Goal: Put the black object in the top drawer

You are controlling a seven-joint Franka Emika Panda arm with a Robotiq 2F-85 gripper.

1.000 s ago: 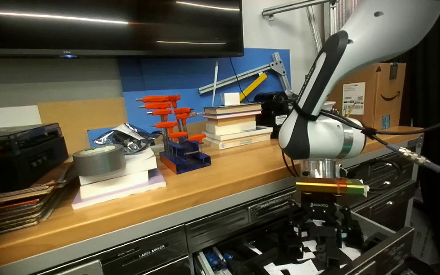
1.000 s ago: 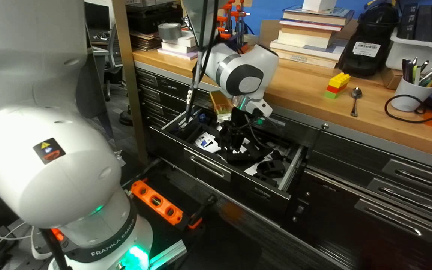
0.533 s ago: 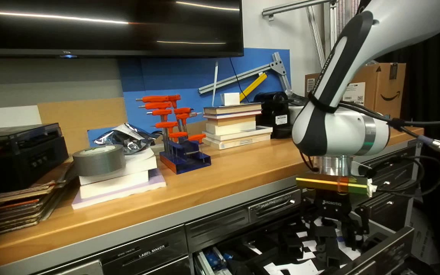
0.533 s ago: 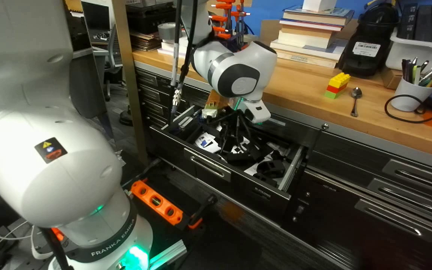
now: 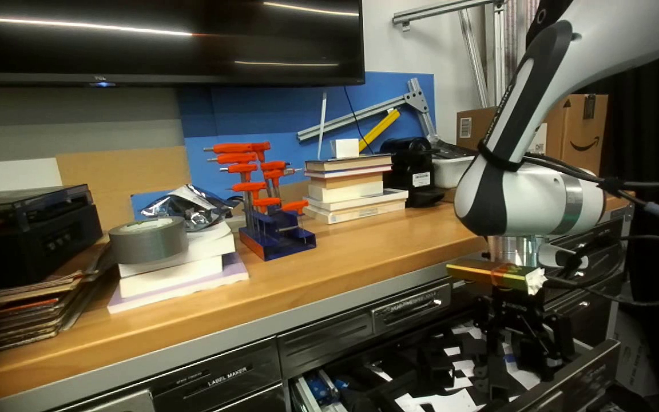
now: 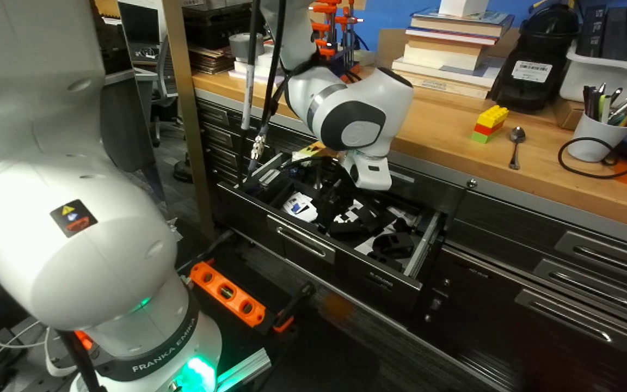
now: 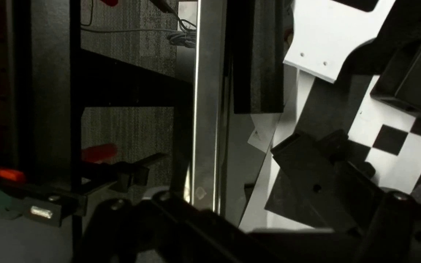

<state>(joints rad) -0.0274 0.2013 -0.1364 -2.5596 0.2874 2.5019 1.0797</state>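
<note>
The top drawer is pulled out, with black parts and black-and-white pieces inside in both exterior views. A roundish black part lies near its right end in an exterior view. Which of the several dark pieces is the black object, I cannot tell. Over the drawer, my gripper hangs tilted. In the wrist view the gripper has its jaws wide apart with nothing held. Below it show the drawer's metal edge, a flat black part and a checkered sheet.
Above the drawer, the wooden worktop bears stacked books, a toy brick block, a spoon and a pen cup. A black device stands behind. An orange level lies low in front.
In an exterior view my gripper has shifted to the right over the drawer and turned, its jaws staying apart. The drawer and its contents look unmoved.
</note>
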